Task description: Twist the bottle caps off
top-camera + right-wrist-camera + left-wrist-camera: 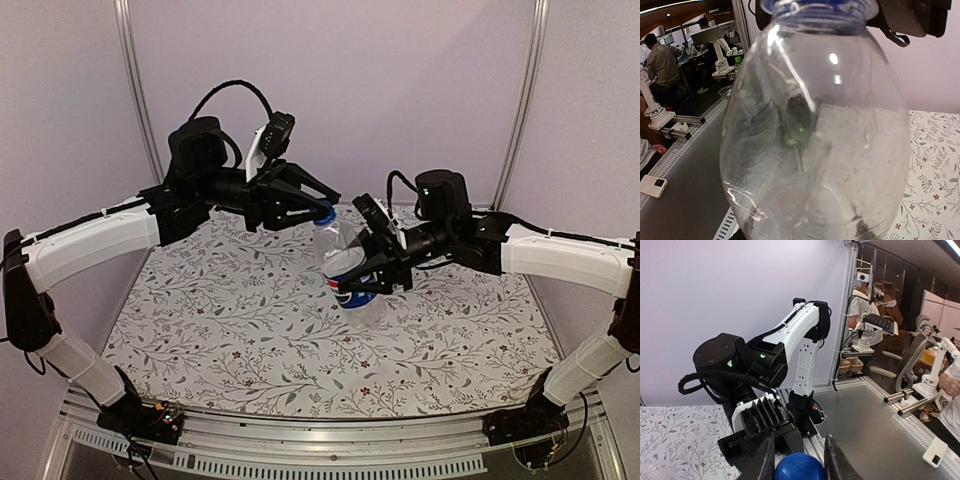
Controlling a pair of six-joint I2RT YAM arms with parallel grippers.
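**Status, per unit:**

1. R gripper [368,272]: is grasping the Pepsi bottle [335,242] at mid-body, approx. at the blue label [346,284]. Its fingers are pressing the bottle from both sides. State = clamped on bottle.

2. Bottle pos.: it is hanging clear of the bench [230,330], over the centre-right area, between the two arms. It is tilting, w/ the neck pointing up and toward the L side and the base pointing down toward the R.

3. L gripper [314,210]: is reaching in from the L at neck height. Its fingers are bracketing the blue cap [325,212], which is sitting on top of the bottle neck.

4. L wrist view: the blue cap [800,467] is lying between the two fingers [762,462] at the bottom edge of frame. Both pads are appearing to touch its sides. State = clenched on cap.

5. Same view, background: the right arm [802,340] is standing behind the cap. Its white link is rising upright and its black wrist housing is pointing toward the camera.

6. R wrist view: the clear bottle wall [815,130] is filling most of the frame. A blue edge is showing at the very top. Dark parts of the L gripper [910,17] are showing at top R. The R gripper's own fingers cannot be made out here.
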